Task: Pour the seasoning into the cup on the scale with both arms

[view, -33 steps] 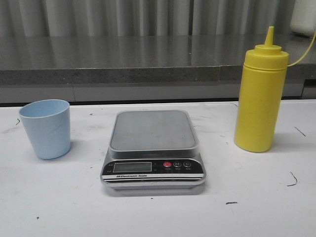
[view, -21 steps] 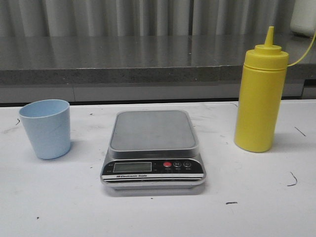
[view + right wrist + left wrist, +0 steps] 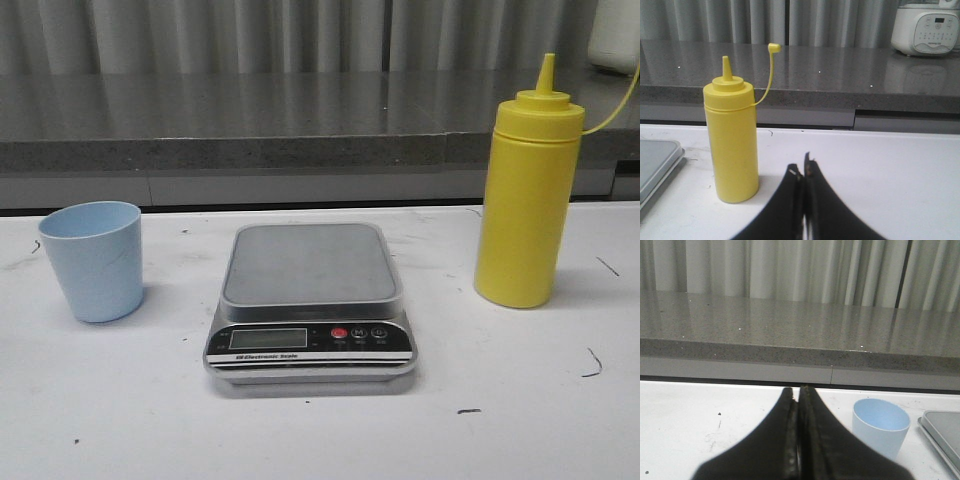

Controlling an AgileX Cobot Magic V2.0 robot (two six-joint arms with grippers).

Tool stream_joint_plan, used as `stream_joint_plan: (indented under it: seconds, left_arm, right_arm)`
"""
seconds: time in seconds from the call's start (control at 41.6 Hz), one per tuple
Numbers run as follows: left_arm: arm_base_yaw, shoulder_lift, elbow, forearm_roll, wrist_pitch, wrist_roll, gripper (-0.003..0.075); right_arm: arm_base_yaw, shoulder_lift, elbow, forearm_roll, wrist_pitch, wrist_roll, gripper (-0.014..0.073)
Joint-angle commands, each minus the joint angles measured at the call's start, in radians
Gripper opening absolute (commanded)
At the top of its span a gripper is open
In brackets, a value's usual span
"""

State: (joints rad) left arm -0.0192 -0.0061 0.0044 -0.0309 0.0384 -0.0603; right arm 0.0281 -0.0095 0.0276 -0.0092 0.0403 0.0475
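While the scale (image 3: 309, 305) sits in the middle of the white counter (image 3: 520, 400), the blue cup (image 3: 92, 260) stands upright off to its left, not on it. The yellow bottle (image 3: 527, 195) stands upright to the right of the scale, apart from it. Its little cap hangs out to the side on a thin yellow strap. The grey top of the scale has nothing on it.

The left fingers (image 3: 798, 440) are pressed tight together and hold nothing. They are well short of the cup, and a corner of the scale shows just past the cup. The right fingers (image 3: 804, 200) are also pressed together and hold nothing. They are well short of the bottle. A white kitchen machine (image 3: 926, 27) sits on the dark shelf (image 3: 840, 75) behind the counter.
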Motion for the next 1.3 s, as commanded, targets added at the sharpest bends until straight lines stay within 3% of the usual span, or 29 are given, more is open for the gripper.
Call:
stream_joint_plan:
  seconds: [0.0,0.12,0.265,0.481,0.794,1.058,1.275]
  left_arm:
    - [0.001,-0.015,0.024,-0.002,-0.089,-0.002,-0.0020]
    - [0.001,-0.015,0.020,-0.002,-0.134,-0.002,-0.0020]
    - [0.001,-0.015,-0.069,-0.002,-0.137,-0.002,-0.0020]
    - [0.001,0.043,-0.337,-0.002,0.072,-0.002,-0.0020]
    - [0.001,0.255,-0.682,-0.002,0.411,-0.002,-0.0020]
    - [0.001,0.357,-0.703,-0.002,0.548,-0.002,-0.0020]
    - [0.001,0.384,-0.673,-0.006,0.542,-0.002,-0.0020]
  right_arm:
    - [-0.007,-0.018,-0.007,-0.007,-0.092,-0.005,-0.0122]
    - [-0.006,-0.018,-0.012,-0.007,-0.101,-0.005,-0.0122]
    - [-0.004,-0.018,-0.106,-0.007,-0.012,-0.005,-0.0122]
    - [-0.004,0.020,-0.355,-0.009,0.171,-0.005,-0.0122]
    - [-0.004,0.242,-0.648,-0.012,0.460,-0.006,-0.0122]
    - [-0.004,0.413,-0.674,-0.041,0.639,-0.006,-0.0122]
    - [-0.004,0.507,-0.674,-0.041,0.644,-0.006,-0.0122]
